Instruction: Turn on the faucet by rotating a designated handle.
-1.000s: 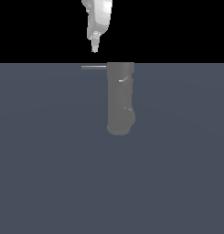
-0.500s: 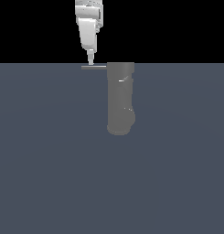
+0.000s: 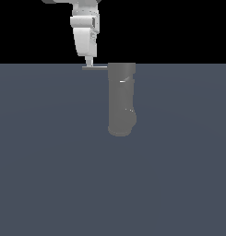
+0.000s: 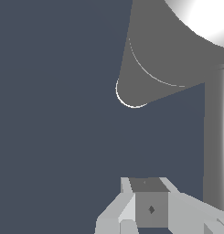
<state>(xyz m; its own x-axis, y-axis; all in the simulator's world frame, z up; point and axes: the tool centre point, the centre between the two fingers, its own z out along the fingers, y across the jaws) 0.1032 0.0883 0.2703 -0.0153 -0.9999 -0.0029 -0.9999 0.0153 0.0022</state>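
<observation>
Movement in the last second brings the end effector (image 3: 88,62) down and sideways, until its tip reaches the handle (image 3: 94,67) jutting from the top of the faucet (image 3: 121,99); fingers look closed, gripping nothing, so a sideways push seems prepared

So our arm is plain glossy white all over, blocky wrist housing with a slightly greyer band across it. It tapers into the gripper (image 3: 88,61), a thin pale tip. Up close the fingers (image 4: 152,208) are light-grey faceted blocks, one darker face with a tiny diamond mark. No cables or screws that we can see.
</observation>
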